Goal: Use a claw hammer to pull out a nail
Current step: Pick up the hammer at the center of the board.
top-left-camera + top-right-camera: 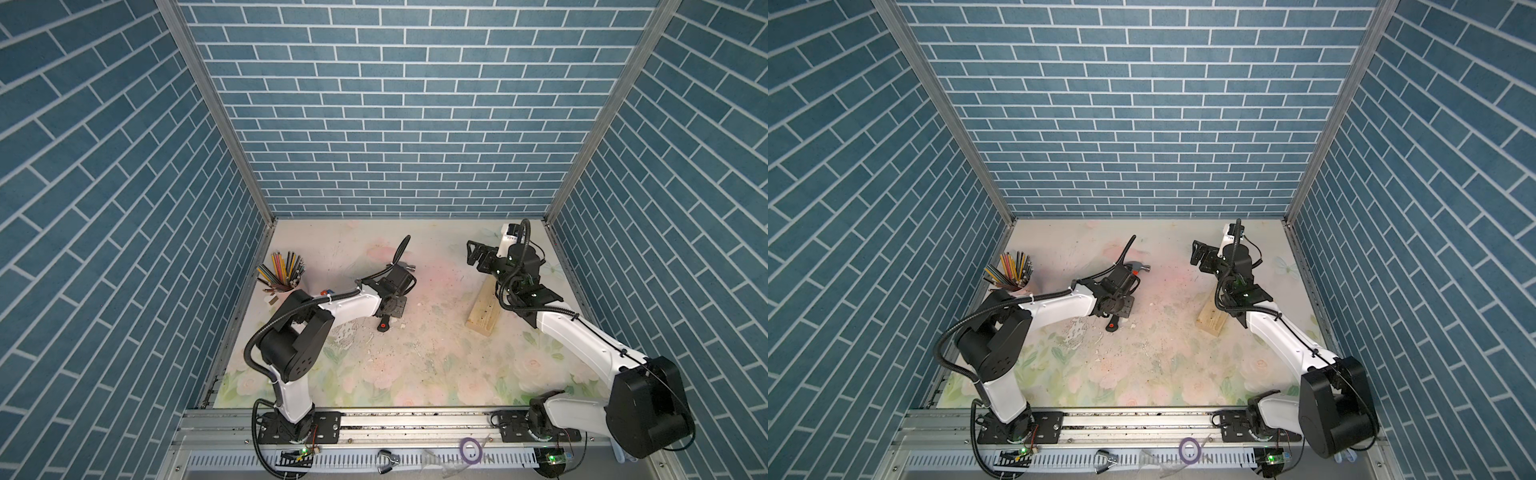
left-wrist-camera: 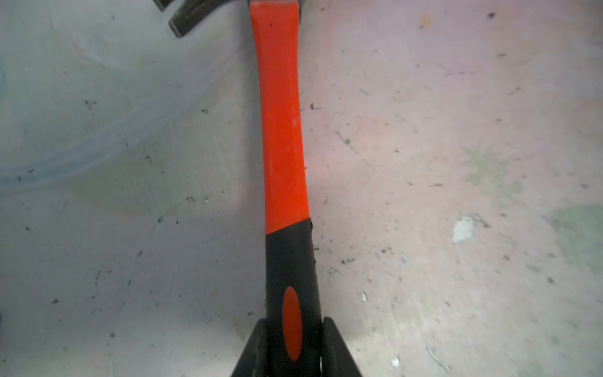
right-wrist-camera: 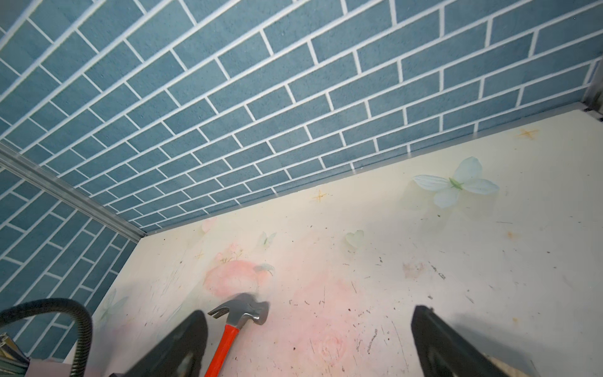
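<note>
Left gripper (image 2: 293, 347) clamped on the black grip of my claw hammer (image 2: 282, 130), which lies on the table (image 1: 415, 365). Right gripper (image 3: 306, 342) jaws apart near the wooden block (image 1: 484, 309). Grasp made. Outstanding: lifting, hooking, pulling. Nail not discernible.

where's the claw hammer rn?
Left of centre on the table in both top views, the claw hammer sits under the left arm's wrist, left gripper closed on its black handle end; pencil cup to its left, wood block right.
</note>
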Robot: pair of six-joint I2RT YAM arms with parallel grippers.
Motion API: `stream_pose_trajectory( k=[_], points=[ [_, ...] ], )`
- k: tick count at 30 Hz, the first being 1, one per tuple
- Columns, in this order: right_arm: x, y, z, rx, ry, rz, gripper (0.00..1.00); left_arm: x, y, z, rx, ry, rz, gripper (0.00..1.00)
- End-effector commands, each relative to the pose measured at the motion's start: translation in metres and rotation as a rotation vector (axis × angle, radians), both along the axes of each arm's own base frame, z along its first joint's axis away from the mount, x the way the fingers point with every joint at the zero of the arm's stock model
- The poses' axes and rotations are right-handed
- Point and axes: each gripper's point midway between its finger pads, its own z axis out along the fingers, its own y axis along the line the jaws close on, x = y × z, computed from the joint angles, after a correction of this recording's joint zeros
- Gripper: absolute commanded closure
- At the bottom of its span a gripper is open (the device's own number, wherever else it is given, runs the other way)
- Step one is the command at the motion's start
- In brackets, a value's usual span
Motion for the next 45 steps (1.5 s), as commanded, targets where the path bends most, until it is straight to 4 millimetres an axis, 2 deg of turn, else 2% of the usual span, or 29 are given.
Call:
stream_pose_trajectory(
  k=[1, 8, 15, 17, 26, 32, 39, 45],
  points=[
    [0.004, 0.021, 0.007, 0.063, 0.002, 0.095, 0.03, 0.000, -0.021, 0.027, -0.066, -0.042, -0.123, 0.93],
    [0.000, 0.065, -0.025, 0.228, 0.140, 0.283, 0.10, 0.001, -0.035, 0.038, -0.110, -0.015, -0.154, 0.94],
    [-0.019, 0.109, -0.079, 0.377, 0.357, 0.405, 0.14, 0.006, -0.045, 0.051, -0.147, -0.019, -0.157, 0.94],
    [-0.020, 0.120, -0.087, 0.415, 0.399, 0.440, 0.18, 0.009, -0.046, 0.055, -0.155, -0.027, -0.149, 0.94],
    [-0.021, 0.139, -0.119, 0.457, 0.550, 0.482, 0.23, 0.023, -0.060, 0.072, -0.223, -0.059, -0.114, 0.94],
    [-0.024, 0.146, -0.139, 0.504, 0.631, 0.489, 0.26, 0.024, -0.064, 0.075, -0.245, -0.063, -0.119, 0.94],
    [-0.019, 0.157, -0.147, 0.558, 0.676, 0.513, 0.28, 0.025, -0.069, 0.083, -0.279, -0.081, -0.124, 0.94],
    [-0.005, 0.162, -0.147, 0.630, 0.676, 0.489, 0.34, 0.027, -0.074, 0.090, -0.312, -0.101, -0.124, 0.94]
  ],
)
